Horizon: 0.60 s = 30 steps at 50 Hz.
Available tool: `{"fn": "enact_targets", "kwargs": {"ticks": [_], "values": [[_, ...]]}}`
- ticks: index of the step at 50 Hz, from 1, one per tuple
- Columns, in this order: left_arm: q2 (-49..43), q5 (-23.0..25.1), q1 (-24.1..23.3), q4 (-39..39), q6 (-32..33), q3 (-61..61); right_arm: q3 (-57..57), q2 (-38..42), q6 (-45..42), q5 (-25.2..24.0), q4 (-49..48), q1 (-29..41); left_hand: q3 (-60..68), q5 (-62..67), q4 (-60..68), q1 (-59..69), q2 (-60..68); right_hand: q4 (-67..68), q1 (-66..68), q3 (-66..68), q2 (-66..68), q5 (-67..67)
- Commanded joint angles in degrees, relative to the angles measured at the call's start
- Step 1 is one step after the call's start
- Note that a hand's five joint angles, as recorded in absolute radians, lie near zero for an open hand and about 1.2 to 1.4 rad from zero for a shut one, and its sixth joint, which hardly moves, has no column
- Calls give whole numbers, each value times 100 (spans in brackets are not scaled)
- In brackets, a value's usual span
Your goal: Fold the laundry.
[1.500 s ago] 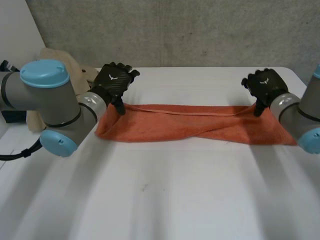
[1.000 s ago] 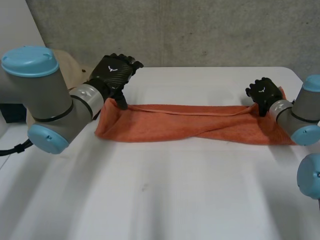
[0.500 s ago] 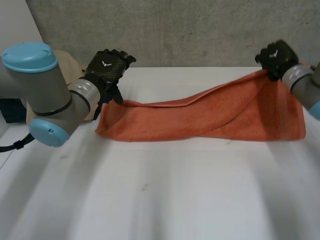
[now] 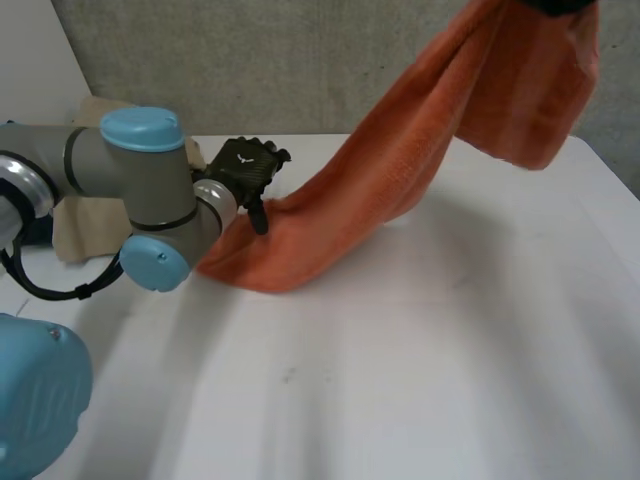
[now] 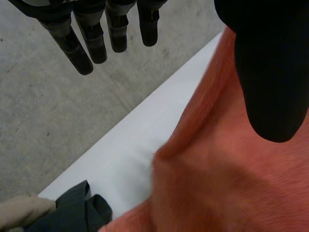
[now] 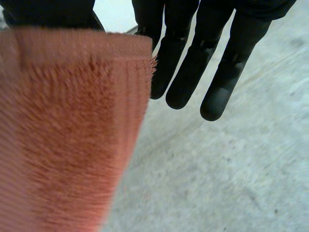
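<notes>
Holding orange towel (image 4: 400, 170) high, my right hand (image 6: 186, 72) pinching its edge against thumb, my left hand (image 4: 245, 165) spread, opposite end under its thumb.

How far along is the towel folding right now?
No finished fold shows yet. In hand: the right hand pinches one end of the orange towel high above the table, while the left hand hovers open over the other end, down on the table. Left: carry the raised end across, lay it down and smooth it.
</notes>
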Motion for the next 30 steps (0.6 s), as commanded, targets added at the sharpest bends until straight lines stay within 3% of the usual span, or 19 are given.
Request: {"fn": "enact_targets", "kwargs": {"ticks": [1,5,6,7,11,14,16,18,21,24,26,30], "values": [[-381,-269,40,-100,354,344,136,-615,754,-65,-36,-309,1425,1371,1469,1503,1431,1156,1501,1197,1270,1390],[-592,-208,31,-214,495,555,197,-721,1159,-197,-18,-669,3627,3572,3671,3704,3633,1156,1501,1197,1270,1390],[-601,-69,5,-345,486,573,241,-721,1273,-258,-35,-817,5581,5526,5625,5658,5587,1156,1501,1197,1270,1390],[-601,46,-4,-407,478,573,259,-712,1326,-284,-44,-889,6383,6329,6427,6461,6389,1156,1501,1197,1270,1390],[-478,591,-109,-645,416,520,390,-624,1511,-381,-62,-1205,6726,6671,6769,6803,6732,1156,1501,1197,1270,1390],[-199,636,-170,-820,337,381,513,-493,1581,-504,-62,-1162,6726,6671,6769,6803,6732,1156,1501,1197,1270,1390],[22,574,-188,-874,241,257,575,-440,1573,-548,-44,-1031,4538,4483,4582,4616,4544,1156,1501,1197,1270,1390],[381,565,-197,-856,-21,4,671,-405,1512,-566,-62,-829,911,857,955,989,918,1156,1501,1197,1270,1390],[672,758,-241,-716,-356,-252,716,-396,1450,-531,-88,-679,521,467,565,599,528,1156,1501,1197,1270,1390],[822,1381,-372,-549,-647,-472,690,-396,1450,-469,-167,-529,-34,-88,10,44,-28,1156,1501,1197,1270,1390],[823,1802,-539,-645,-665,-586,620,-404,1493,-417,-237,-398,-85,-139,-41,-7,-78,1156,1501,1197,1270,1390],[657,2164,-794,-1048,-525,-622,479,-422,1634,-364,-299,-231,-274,-329,-231,-197,-268,1156,1501,1197,1270,1390]]}}
